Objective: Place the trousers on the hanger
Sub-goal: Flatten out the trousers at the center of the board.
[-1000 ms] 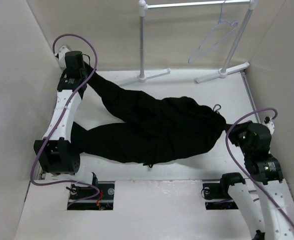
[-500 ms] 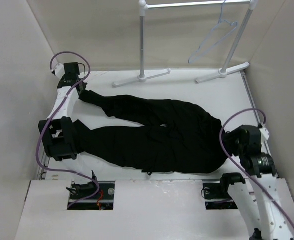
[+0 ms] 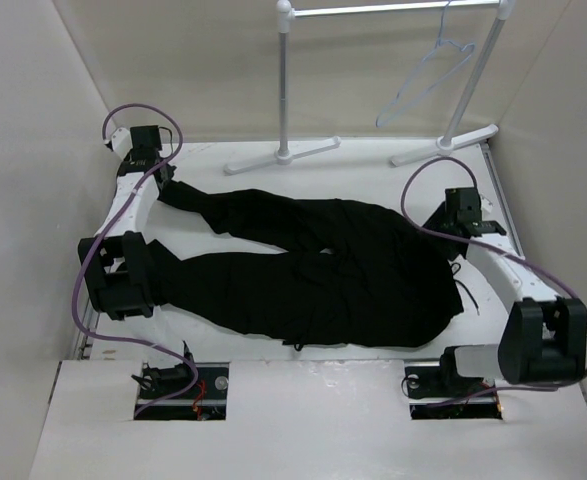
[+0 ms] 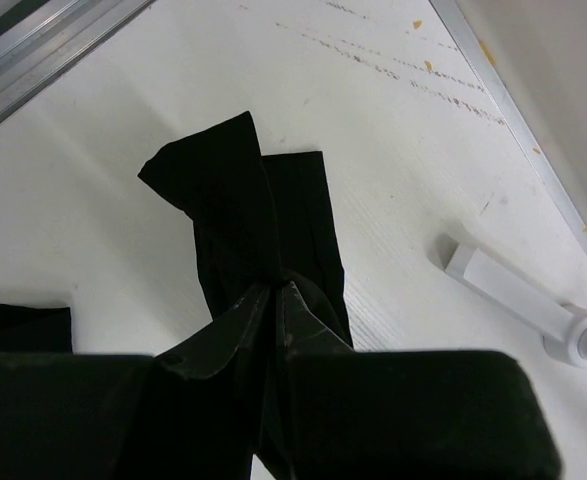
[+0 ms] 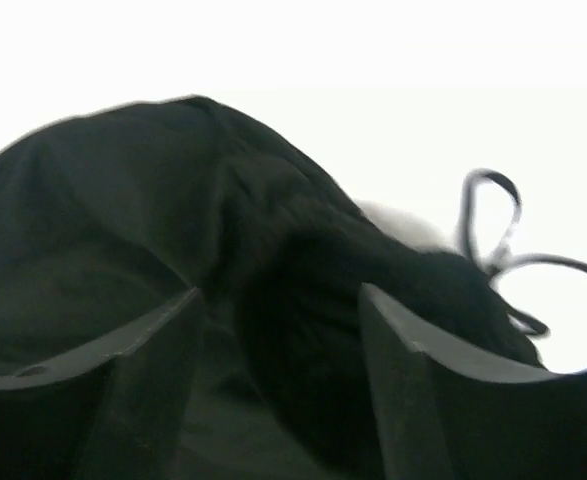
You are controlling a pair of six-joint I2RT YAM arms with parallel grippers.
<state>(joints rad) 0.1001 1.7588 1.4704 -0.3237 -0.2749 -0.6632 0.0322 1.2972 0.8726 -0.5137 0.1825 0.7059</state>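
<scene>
Trousers (image 3: 313, 270) span from left gripper (image 4: 273, 292), clamped on a cuff, to open right gripper (image 5: 278, 300) at waistband, nearer the hanger (image 3: 423, 85).

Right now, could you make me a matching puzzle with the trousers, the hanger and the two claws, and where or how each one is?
Things:
1. trousers
2. hanger
3. left claw
4. right claw

States:
A. open, at the waistband end
B. hanging on the garment rack
C. laid out on the table
D. shut on a trouser leg near its cuff

Pairs: 1-C, 2-B, 3-D, 4-A
</scene>
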